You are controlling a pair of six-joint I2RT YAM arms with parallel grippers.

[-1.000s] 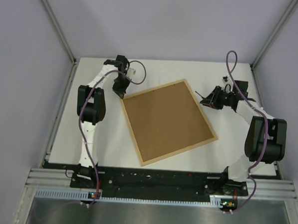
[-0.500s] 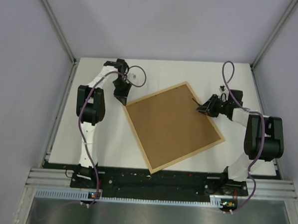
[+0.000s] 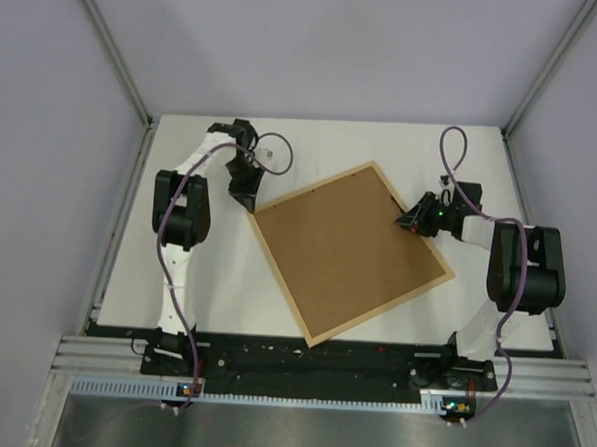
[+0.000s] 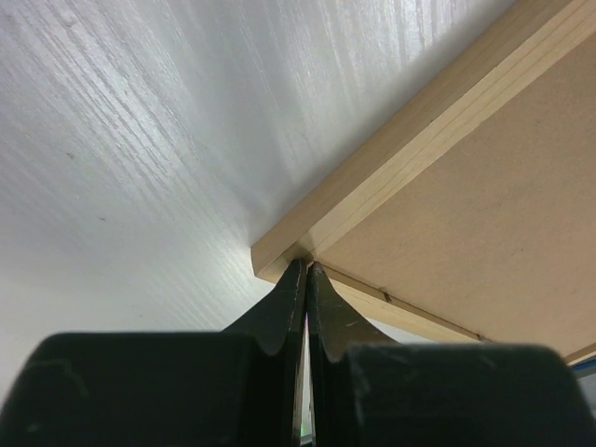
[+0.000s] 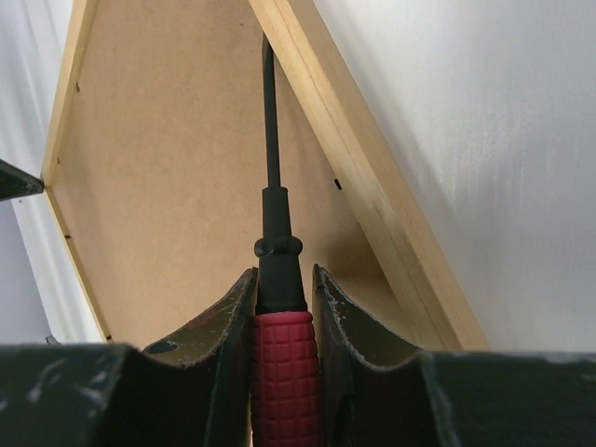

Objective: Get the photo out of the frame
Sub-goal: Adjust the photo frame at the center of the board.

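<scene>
The frame (image 3: 282,278) lies face down on the white table, its brown backing board (image 3: 349,254) up; the photo is hidden beneath. My left gripper (image 3: 248,199) is shut and empty. In the left wrist view its tips (image 4: 306,265) touch the frame's left corner (image 4: 279,256). My right gripper (image 3: 411,217) is shut on a screwdriver with a red grip (image 5: 279,363). Its black shaft (image 5: 270,140) reaches over the backing board (image 5: 168,186) just inside the frame's upper-right rim (image 5: 363,177).
The white table (image 3: 205,279) is closed in by grey walls at the back and both sides. A purple cable (image 3: 453,141) loops above the right arm. The black rail with the arm bases (image 3: 311,362) runs along the near edge.
The frame has slid right and turned a little. My right gripper with the screwdriver has come down onto the frame's upper-right edge. The left gripper has stayed at the left corner.
</scene>
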